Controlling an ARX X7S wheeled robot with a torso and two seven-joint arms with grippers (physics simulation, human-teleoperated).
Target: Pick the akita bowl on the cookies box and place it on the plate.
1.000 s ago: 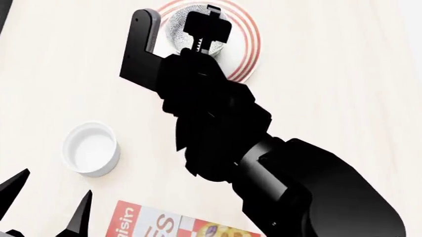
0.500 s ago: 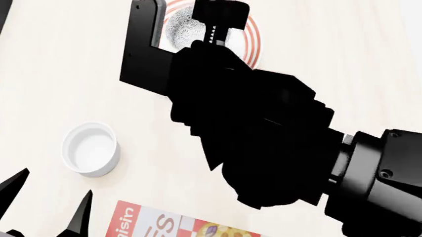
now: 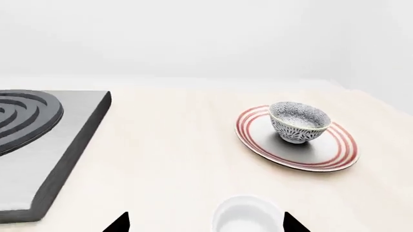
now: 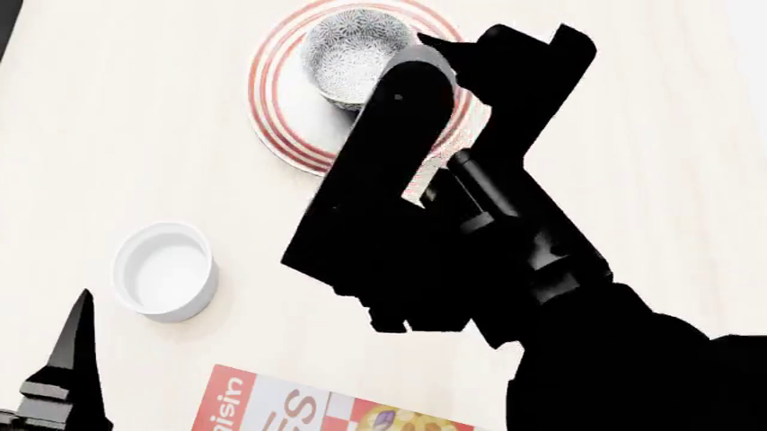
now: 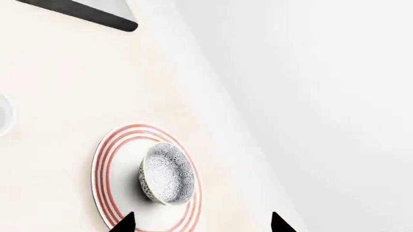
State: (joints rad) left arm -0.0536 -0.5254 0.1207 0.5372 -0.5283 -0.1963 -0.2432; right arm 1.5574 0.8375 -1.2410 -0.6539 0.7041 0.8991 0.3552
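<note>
Sitting upright on the plate [image 4: 278, 108], the akita bowl [image 4: 354, 56] lies beyond the wide-open, empty right gripper [image 5: 201, 223].

The robot's right arm [image 4: 480, 269] is matte black all over, built of blocky, angular segments that swell into a thick rounded link near the lower edge of the head view. At its end a flat, slab-like bracket [image 4: 390, 153] with rounded corners bears one small round hole or screw, and beside it a slim black rod [image 4: 480, 193] runs along the wrist housing. The left gripper [image 4: 66, 377] shows only as tapering black pointed fingers [image 3: 293, 223], and the right gripper's fingers [image 5: 124, 223] are likewise plain black wedges with sharp tips.
</note>
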